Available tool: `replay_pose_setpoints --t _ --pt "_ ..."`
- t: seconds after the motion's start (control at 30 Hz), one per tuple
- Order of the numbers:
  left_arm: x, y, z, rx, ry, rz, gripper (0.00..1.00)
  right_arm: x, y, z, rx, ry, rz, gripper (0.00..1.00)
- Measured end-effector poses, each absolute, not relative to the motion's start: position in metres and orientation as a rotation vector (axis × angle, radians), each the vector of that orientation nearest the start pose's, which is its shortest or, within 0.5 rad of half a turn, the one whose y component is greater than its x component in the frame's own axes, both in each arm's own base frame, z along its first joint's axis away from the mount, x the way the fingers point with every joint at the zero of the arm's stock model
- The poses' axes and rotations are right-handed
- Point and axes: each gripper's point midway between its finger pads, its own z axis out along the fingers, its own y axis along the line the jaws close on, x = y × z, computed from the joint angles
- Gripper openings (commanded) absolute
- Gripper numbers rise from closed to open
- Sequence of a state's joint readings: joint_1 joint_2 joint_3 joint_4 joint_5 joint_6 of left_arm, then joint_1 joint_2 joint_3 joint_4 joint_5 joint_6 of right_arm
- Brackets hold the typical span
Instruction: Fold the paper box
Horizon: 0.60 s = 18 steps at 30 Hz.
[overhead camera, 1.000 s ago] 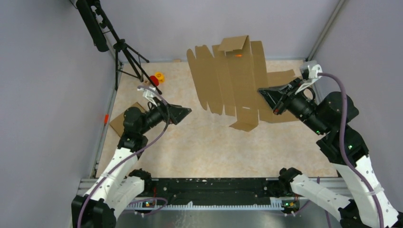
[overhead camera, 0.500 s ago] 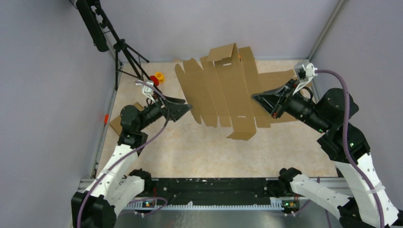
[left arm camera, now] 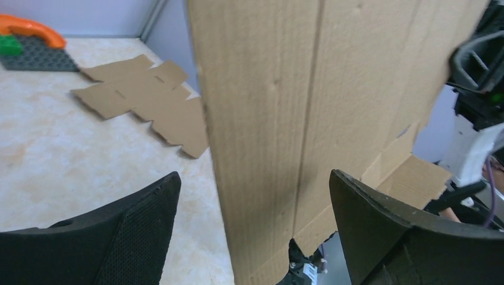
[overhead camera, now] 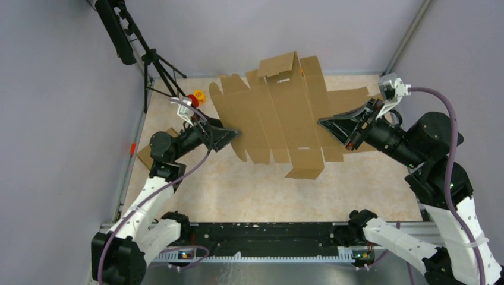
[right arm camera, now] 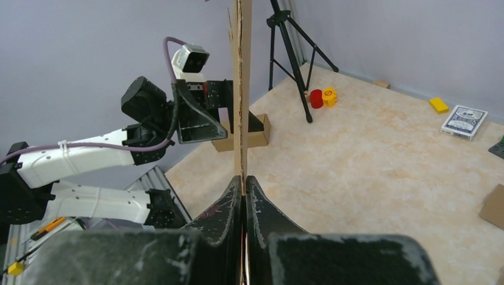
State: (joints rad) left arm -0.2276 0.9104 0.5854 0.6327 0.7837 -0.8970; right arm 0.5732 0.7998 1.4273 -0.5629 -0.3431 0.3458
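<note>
The plain brown die-cut cardboard sheet that is the paper box (overhead camera: 279,113) hangs above the beige marbled table (overhead camera: 249,190), just toward 12 o'clock of the top view's centre. It has been turned a little since a second ago. The right gripper (overhead camera: 324,123) stays clenched on the sheet's 3 o'clock edge, pinching the thin board. The left gripper (overhead camera: 236,134), earlier a little apart from the sheet, now stands spread wide, and the sheet's 9 o'clock edge lies between its black fingers (left arm camera: 148,208), ungripped. A pile of flat brown cardboard sheets (left arm camera: 142,98) lies on the table beyond.
</note>
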Motion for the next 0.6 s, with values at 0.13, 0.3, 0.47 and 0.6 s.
replay_pose_setpoints --t 0.13,0.3,0.47,0.6 --pt "0.232 -0.213 0.344 0.345 1.418 -1.498 0.75 0.160 0.187 0.470 -0.455 1.532 0.975 0.00" --pt "0.214 -0.213 0.361 0.418 1.343 -1.546 0.50 0.171 0.179 0.467 -0.391 1.550 0.916 0.00" --pt "0.195 -0.213 0.372 0.489 1.291 -1.562 0.17 0.182 0.176 0.451 -0.354 1.594 0.872 0.00" --pt "0.189 -0.215 0.372 0.517 1.294 -1.580 0.04 0.191 0.179 0.426 -0.345 1.655 0.849 0.00"
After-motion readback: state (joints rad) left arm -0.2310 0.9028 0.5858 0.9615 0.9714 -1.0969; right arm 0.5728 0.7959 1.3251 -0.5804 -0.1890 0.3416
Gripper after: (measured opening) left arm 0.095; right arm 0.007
